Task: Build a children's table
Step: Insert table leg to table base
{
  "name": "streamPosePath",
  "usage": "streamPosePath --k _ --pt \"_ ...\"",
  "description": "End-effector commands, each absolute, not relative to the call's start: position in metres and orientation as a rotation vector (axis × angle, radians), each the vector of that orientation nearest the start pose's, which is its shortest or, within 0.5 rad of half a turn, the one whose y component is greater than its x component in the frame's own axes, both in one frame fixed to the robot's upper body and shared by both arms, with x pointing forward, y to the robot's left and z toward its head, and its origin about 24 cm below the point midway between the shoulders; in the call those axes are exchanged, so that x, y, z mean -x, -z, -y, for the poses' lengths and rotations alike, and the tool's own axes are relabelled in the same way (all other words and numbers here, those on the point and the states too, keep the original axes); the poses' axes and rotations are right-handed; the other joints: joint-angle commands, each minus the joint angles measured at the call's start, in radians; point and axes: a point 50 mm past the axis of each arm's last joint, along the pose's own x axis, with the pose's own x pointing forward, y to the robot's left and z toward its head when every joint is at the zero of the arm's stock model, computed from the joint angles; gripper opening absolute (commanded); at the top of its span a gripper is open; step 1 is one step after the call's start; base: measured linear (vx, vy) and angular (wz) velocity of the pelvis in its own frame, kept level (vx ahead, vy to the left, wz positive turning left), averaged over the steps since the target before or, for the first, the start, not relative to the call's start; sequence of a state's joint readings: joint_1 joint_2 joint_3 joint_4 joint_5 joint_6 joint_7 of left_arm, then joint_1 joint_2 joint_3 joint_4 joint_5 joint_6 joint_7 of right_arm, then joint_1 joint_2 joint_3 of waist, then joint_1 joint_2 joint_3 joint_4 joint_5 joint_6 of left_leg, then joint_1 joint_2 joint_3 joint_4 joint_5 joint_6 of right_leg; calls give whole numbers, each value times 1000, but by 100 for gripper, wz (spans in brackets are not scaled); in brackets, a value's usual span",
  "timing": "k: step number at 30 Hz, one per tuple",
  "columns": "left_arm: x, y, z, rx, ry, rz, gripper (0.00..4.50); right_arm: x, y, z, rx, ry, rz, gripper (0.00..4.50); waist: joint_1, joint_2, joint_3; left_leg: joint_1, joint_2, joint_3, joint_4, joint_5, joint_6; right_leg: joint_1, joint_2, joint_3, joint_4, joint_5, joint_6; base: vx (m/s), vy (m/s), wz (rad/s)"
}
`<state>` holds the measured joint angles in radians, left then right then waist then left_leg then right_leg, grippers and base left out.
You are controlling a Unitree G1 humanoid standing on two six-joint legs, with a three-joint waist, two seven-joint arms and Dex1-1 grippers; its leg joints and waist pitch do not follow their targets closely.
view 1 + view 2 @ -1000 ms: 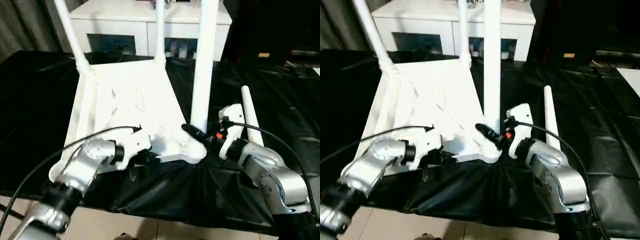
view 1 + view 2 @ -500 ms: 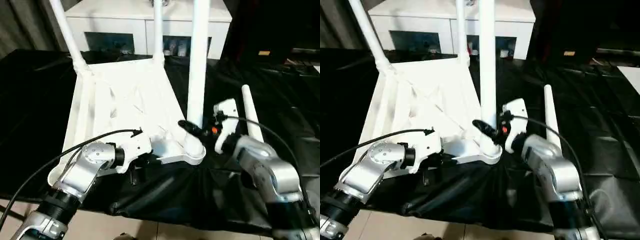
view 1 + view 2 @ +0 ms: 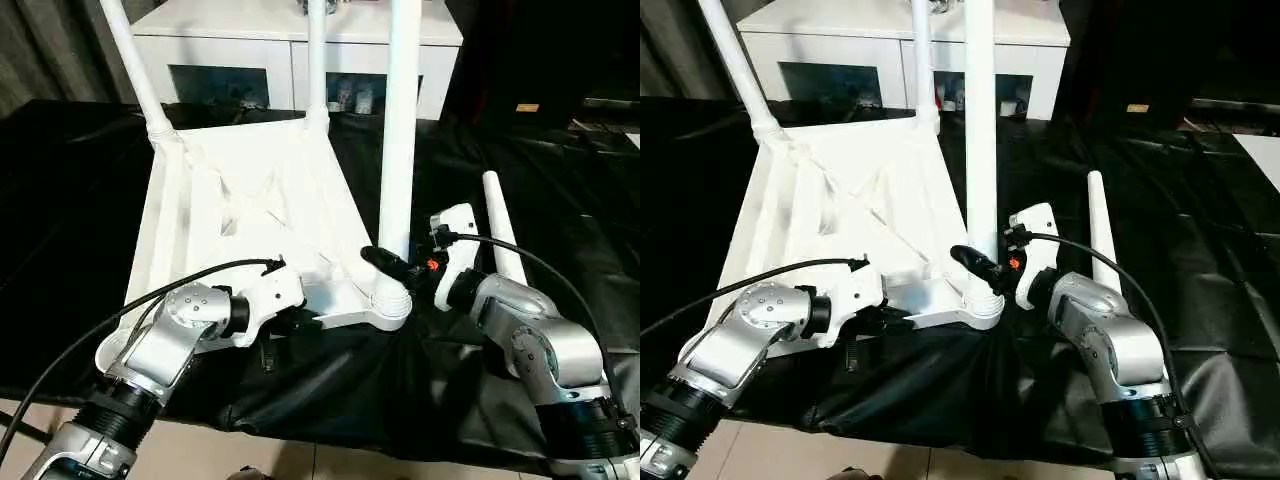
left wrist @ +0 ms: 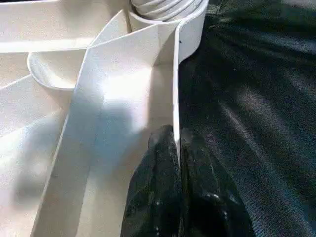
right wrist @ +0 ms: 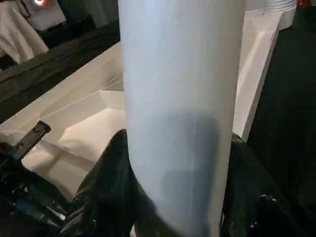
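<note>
Lying upside down on the black-draped table (image 3: pixel 80 200), the ribbed white plastic tabletop (image 3: pixel 250 200) had three tapered tube legs standing; right tool (image 3: pixel 402 272) clasped the smooth near leg (image 3: pixel 398 150), left tool (image 4: pixel 177 148) pinched the thin rim; fourth leg (image 3: pixel 500 230) lay beside

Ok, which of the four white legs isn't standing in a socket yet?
The leg lying flat on the black cloth, beside the right claw. The other three stand upright in the tabletop's corner sockets.
</note>
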<state>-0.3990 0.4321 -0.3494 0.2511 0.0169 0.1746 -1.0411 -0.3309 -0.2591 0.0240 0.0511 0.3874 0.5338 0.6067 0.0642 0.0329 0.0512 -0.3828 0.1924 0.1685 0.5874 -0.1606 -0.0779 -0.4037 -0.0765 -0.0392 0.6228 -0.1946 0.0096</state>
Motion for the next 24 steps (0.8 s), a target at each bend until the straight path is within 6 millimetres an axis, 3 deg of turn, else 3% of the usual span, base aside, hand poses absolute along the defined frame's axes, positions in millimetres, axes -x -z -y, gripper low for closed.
streamPosePath --k 1,12,17,24 --pt "-284 -51 -120 -485 1267 -349 0 -295 -63 139 -243 -712 -280 184 3 -7 -68 15 24 -1 -66 -235 11 45 -51 35 -77 -168 -205 0 0 0" --pt "-285 -52 -122 -480 1245 -336 0 -280 -28 154 -390 -583 -228 184 0 -6 -68 15 26 -4 -71 -284 6 41 -51 34 -82 -194 -197 0 0 0" --pt "-288 -53 -121 -477 1232 -323 0 -266 -8 161 -352 -503 -170 184 -2 -4 -67 16 26 -5 -75 -318 7 39 -51 33 -86 -218 -196 0 0 0" --pt "-290 -56 -121 -475 1221 -311 0 -255 2 166 -249 -434 -111 183 -3 1 -68 18 29 -8 -80 -334 8 39 -50 32 -88 -210 -195 0 0 0"
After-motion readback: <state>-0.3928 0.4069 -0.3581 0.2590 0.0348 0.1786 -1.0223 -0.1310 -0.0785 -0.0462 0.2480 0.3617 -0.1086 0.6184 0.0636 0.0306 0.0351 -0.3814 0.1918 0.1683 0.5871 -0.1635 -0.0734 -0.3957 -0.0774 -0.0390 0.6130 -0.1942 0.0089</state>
